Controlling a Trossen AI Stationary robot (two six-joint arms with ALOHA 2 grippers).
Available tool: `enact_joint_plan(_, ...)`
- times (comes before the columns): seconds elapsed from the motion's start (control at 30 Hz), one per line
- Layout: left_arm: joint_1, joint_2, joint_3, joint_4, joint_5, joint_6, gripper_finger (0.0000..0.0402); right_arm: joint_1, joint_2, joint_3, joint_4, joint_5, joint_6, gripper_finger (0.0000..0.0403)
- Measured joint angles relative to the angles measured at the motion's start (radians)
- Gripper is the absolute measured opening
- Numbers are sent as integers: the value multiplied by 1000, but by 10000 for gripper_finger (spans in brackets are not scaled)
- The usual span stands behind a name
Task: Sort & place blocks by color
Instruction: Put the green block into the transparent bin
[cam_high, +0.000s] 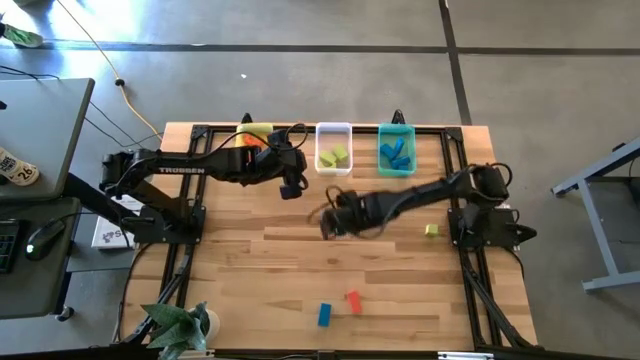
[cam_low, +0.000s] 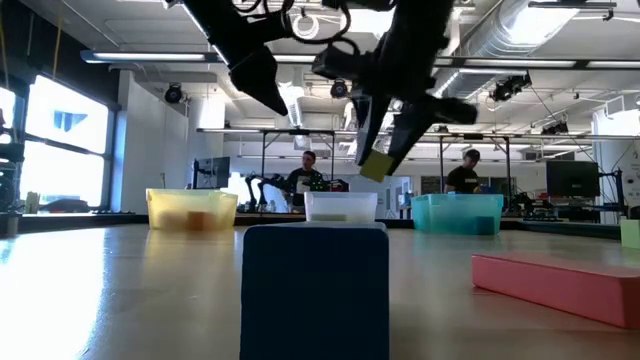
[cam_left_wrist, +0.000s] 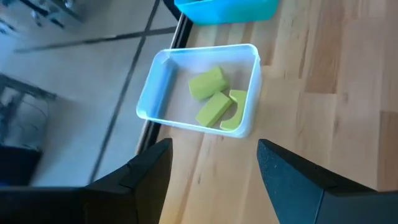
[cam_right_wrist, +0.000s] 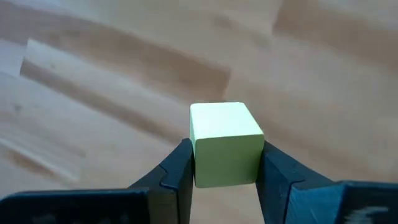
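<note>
A yellow-green cube (cam_right_wrist: 224, 144) is held clenched between the fingers of the right gripper (cam_high: 335, 216), lifted clear of the wooden table (cam_high: 300, 270) near its middle; in the low view the cube (cam_low: 377, 165) is seen hanging above the table top, in front of the clear bin (cam_low: 341, 207). The left gripper (cam_high: 292, 185) is held above the table just near of the gap between the yellow bin (cam_high: 254, 134) and the clear bin (cam_high: 333, 147), its fingers (cam_left_wrist: 149, 171) spread apart and empty. Three bins are lined up along the far edge: the yellow one on the left with red-orange blocks (cam_high: 247, 141) inside, the clear one in the middle with three yellow-green blocks (cam_left_wrist: 212, 102), and the teal bin (cam_high: 397, 149) on the right with blue blocks (cam_high: 396, 154). Another yellow-green block (cam_high: 431, 230) is left on the table at the right, beside the right arm's base. A blue block (cam_high: 324, 314) and a red-orange block (cam_high: 353, 301) are left close together near the table's near edge. Two people (cam_low: 308, 172) are seen in the room beyond the table.
</note>
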Motion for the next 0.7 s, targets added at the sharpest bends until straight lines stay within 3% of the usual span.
enact_joint_plan(0.33, 49, 0, 0, -2, 48, -180, 223, -294, 0, 0, 91, -111, -564, 106)
enact_joint_plan(0.53, 57, 0, 0, -1, 64, -347, 223, -440, -12, 0, 159, -170, -826, 106)
enact_joint_plan(0.7, 57, 0, 0, -1, 153, -507, 223, -535, -13, 0, 223, -173, -1011, 106)
